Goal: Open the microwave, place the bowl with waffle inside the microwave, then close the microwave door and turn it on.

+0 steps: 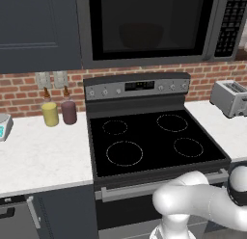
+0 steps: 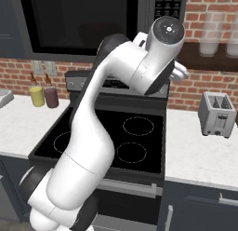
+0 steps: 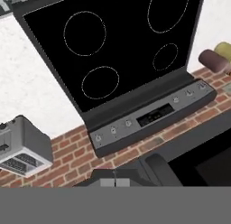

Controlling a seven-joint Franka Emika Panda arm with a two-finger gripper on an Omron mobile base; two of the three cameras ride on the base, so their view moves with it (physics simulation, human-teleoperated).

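Observation:
The microwave hangs above the stove with its door closed. Behind the black glass a faint round shape, apparently the bowl, sits inside. The keypad strip runs down the microwave's right side. In the right base view my arm reaches up, and its wrist is in front of the microwave's lower right corner, just below the keypad. My gripper has its fingertips pressed together with nothing between them. The curved lower end of the door handle lies right beside it.
The black-topped stove with its control panel stands directly below. A silver toaster sits on the right counter. A yellow bottle and a maroon bottle stand on the left counter by the brick wall.

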